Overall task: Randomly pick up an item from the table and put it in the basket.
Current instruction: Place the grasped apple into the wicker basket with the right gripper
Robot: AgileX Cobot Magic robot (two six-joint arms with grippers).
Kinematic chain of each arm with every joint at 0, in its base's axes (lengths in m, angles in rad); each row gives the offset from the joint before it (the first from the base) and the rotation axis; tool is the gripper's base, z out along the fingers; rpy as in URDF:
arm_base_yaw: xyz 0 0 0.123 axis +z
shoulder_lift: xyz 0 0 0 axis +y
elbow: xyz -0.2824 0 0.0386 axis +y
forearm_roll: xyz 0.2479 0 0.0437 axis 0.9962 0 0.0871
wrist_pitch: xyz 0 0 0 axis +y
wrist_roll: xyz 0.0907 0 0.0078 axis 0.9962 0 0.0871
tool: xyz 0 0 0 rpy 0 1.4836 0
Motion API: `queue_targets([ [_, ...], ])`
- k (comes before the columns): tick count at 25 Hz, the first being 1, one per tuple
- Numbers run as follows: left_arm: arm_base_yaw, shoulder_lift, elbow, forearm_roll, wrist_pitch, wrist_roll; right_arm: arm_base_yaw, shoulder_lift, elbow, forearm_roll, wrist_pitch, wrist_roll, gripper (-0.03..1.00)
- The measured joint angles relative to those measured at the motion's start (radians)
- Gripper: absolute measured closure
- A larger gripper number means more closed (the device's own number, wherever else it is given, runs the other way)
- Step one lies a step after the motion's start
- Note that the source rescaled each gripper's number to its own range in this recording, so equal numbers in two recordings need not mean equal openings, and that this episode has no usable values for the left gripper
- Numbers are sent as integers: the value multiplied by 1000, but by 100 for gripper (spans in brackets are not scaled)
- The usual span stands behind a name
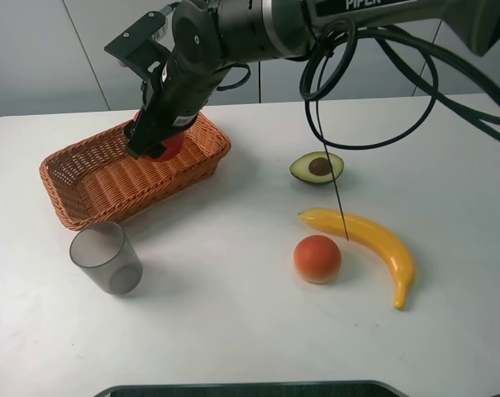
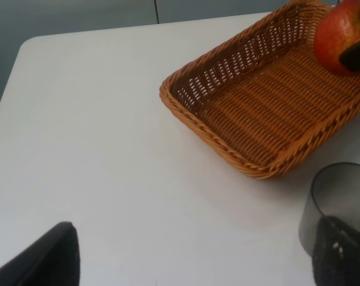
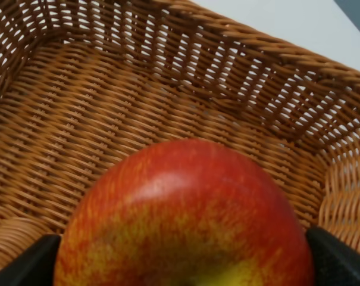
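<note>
The red apple point(image 1: 172, 145) with yellowish streaks is gripped in my right gripper point(image 1: 154, 139), which has reached across to the left. It hangs just above the floor of the orange-brown wicker basket point(image 1: 92, 178), near its far right end. The right wrist view shows the apple point(image 3: 185, 220) between the two dark fingertips, over the basket weave point(image 3: 108, 107). In the left wrist view the apple point(image 2: 340, 36) shows over the basket point(image 2: 269, 101). My left gripper point(image 2: 194, 256) is open and empty, over the white table point(image 2: 96, 149) in front of the basket.
A grey translucent cup point(image 1: 107, 257) stands just in front of the basket. An orange-red peach-like fruit point(image 1: 317, 258), a yellow banana point(image 1: 373, 244) and an avocado half point(image 1: 317, 167) lie on the table's right half. Black cables point(image 1: 373, 91) hang from the right arm.
</note>
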Motion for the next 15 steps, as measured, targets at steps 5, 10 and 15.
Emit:
queue_targets([
  [5, 0, 0, 0, 0, 0, 0, 0, 0, 0, 0, -21, 0, 91],
  [10, 0, 0, 0, 0, 0, 0, 0, 0, 0, 0, -33, 0, 56],
  [15, 0, 0, 0, 0, 0, 0, 0, -7, 0, 0, -42, 0, -1],
])
